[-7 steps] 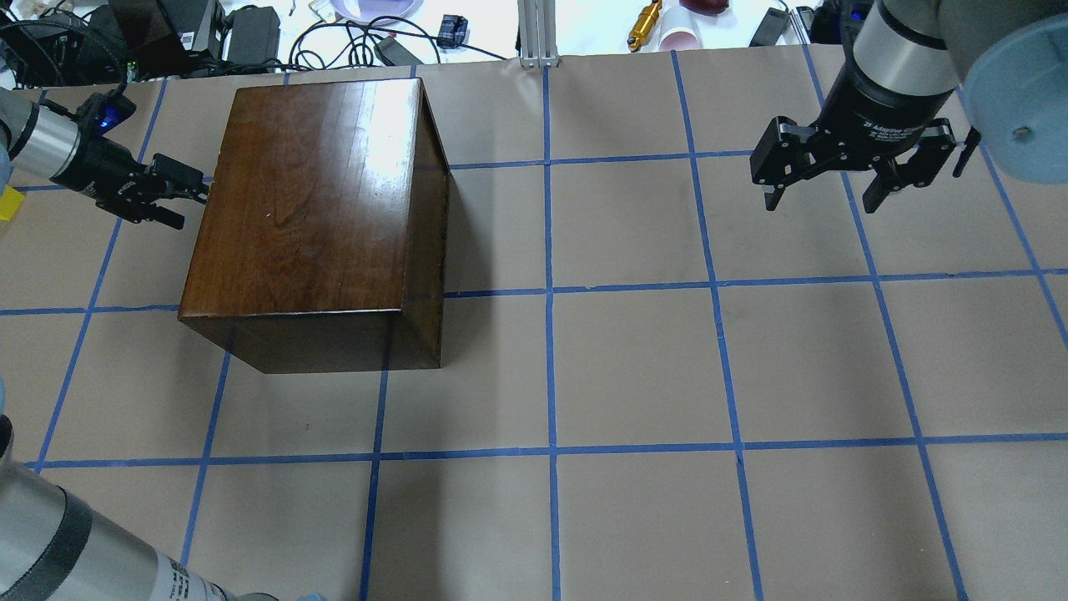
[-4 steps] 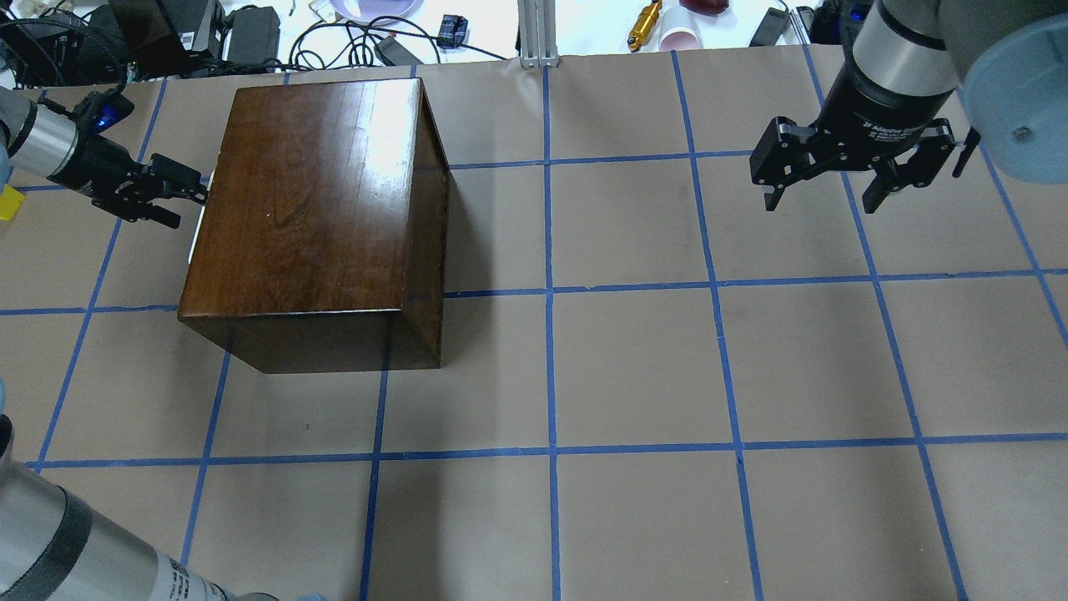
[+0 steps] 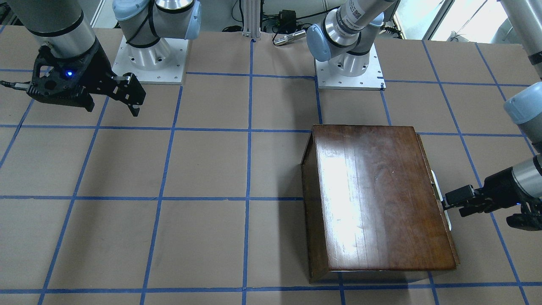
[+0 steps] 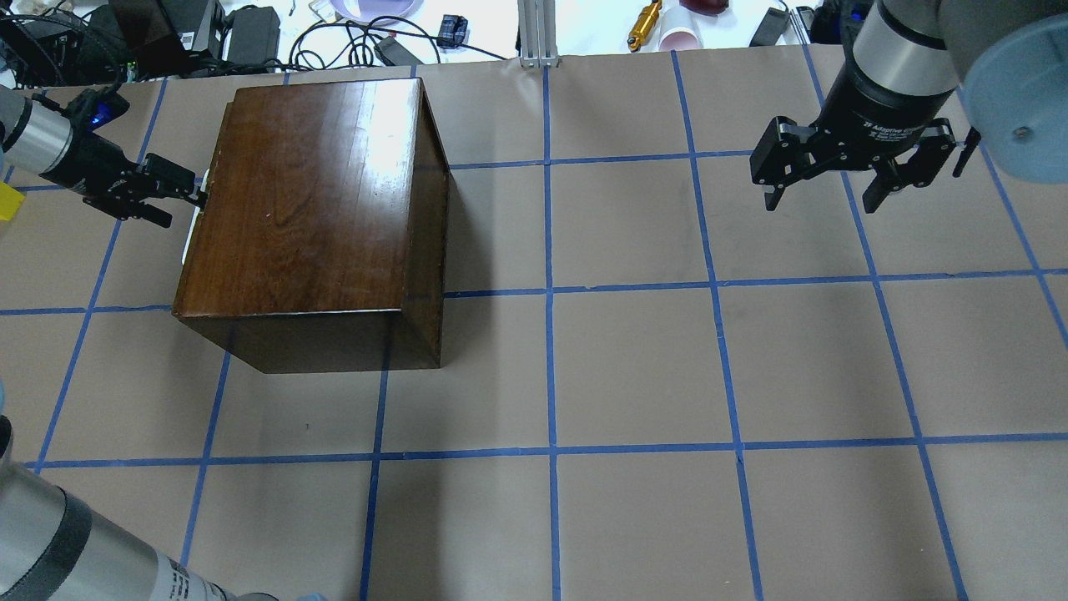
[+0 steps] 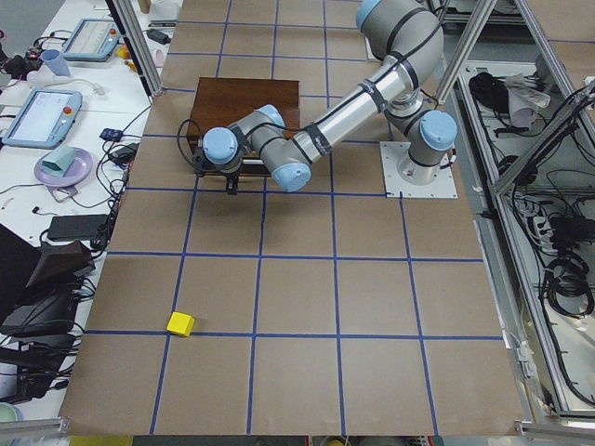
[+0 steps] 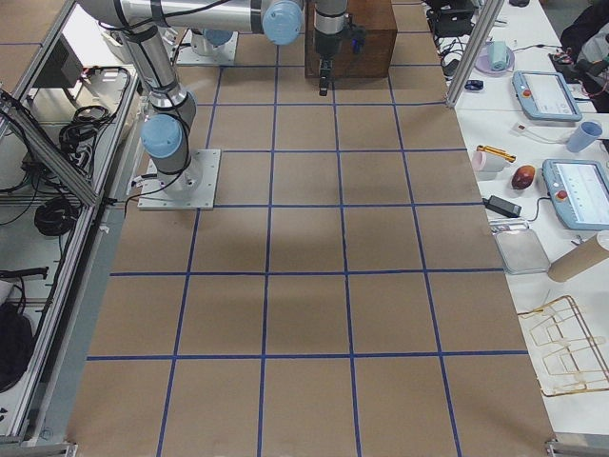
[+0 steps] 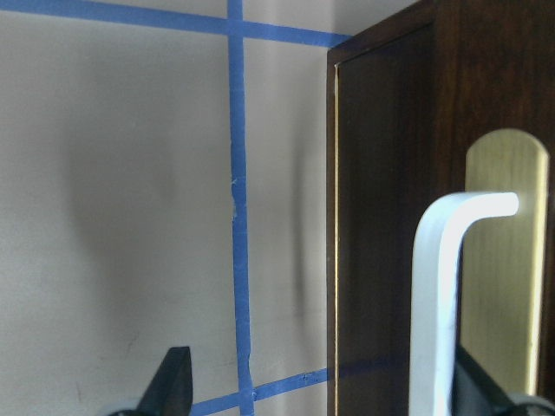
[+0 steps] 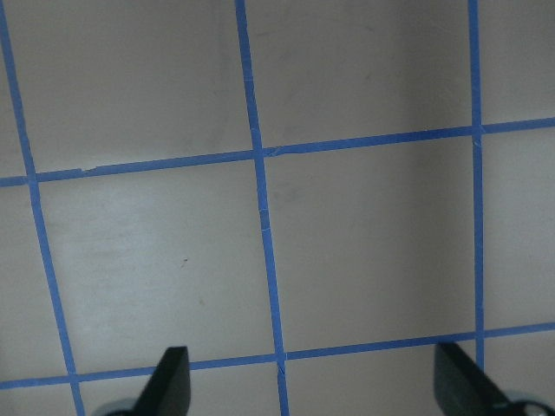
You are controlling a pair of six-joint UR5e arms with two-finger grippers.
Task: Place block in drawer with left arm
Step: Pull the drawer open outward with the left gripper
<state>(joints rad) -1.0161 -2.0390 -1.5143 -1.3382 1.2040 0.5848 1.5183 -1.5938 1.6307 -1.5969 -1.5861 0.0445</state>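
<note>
The dark-brown wooden box stands left of the table's middle. Its drawer front faces left and stands slightly out from the box. It carries a white bar handle on a brass plate. My left gripper is at that handle with its jaws open. In the left wrist view the handle sits just inside the right finger. The yellow block lies on the table to the left of the left gripper, and it also shows at the overhead view's left edge. My right gripper hangs open and empty at the far right.
The table is brown paper with a blue tape grid. Cables and electronics lie beyond the far edge. The arm bases stand on the near side. A side table with tablets and a plate runs along the far edge.
My left gripper has moved a little to the left at the handle. The drawer front has come slightly out of the box with it. The right arm has not moved.
</note>
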